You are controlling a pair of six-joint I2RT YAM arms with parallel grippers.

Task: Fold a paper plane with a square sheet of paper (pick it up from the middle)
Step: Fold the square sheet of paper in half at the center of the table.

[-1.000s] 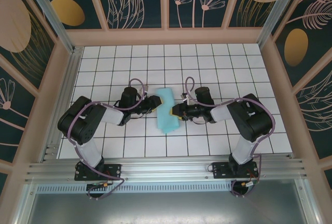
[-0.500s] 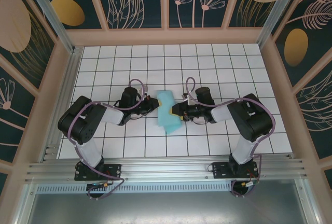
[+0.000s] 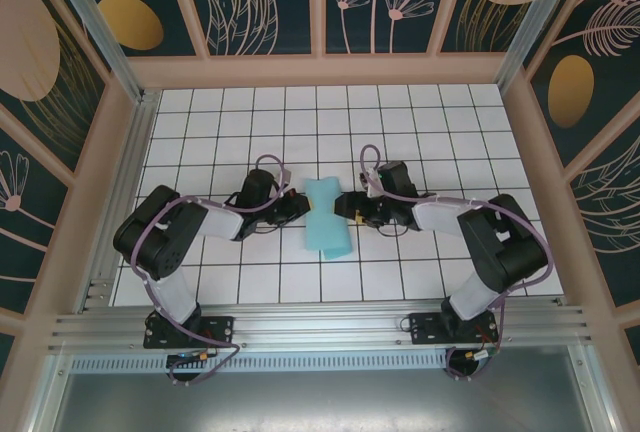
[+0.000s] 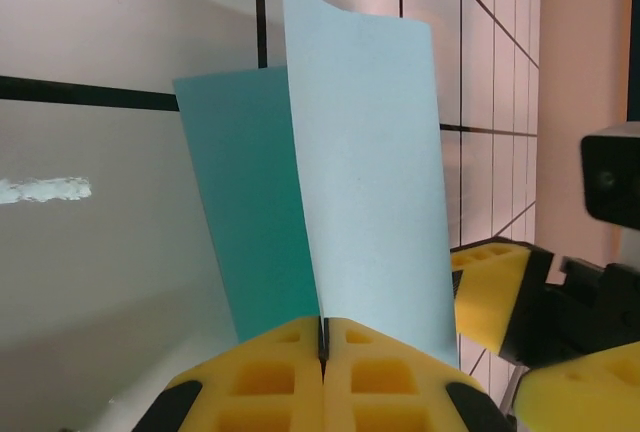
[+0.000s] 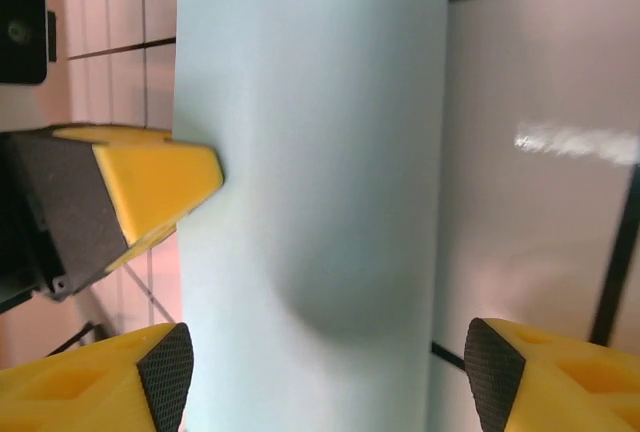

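The square sheet of paper (image 3: 325, 217), light teal-blue, is folded over into a narrow strip at the middle of the grid table. My left gripper (image 3: 298, 203) meets it from the left. In the left wrist view the yellow pads (image 4: 290, 372) are pressed together on the paper's near edge, and a pale flap (image 4: 365, 152) rises beside a darker one. My right gripper (image 3: 347, 208) faces the sheet from the right. Its jaws stand wide apart either side of the pale paper (image 5: 310, 132), with the fingertips (image 5: 165, 372) off the paper's surface.
The white grid table (image 3: 420, 132) is walled by pink wooden rails and patterned panels. A metal rail (image 3: 320, 327) runs along the near edge over both arm bases. Each gripper's yellow fingers appear in the other's wrist view, close across the paper.
The left gripper closed on the paper's edge. The right gripper let go and spread its jaws wide. The sheet shifted a little to the right and nearer.
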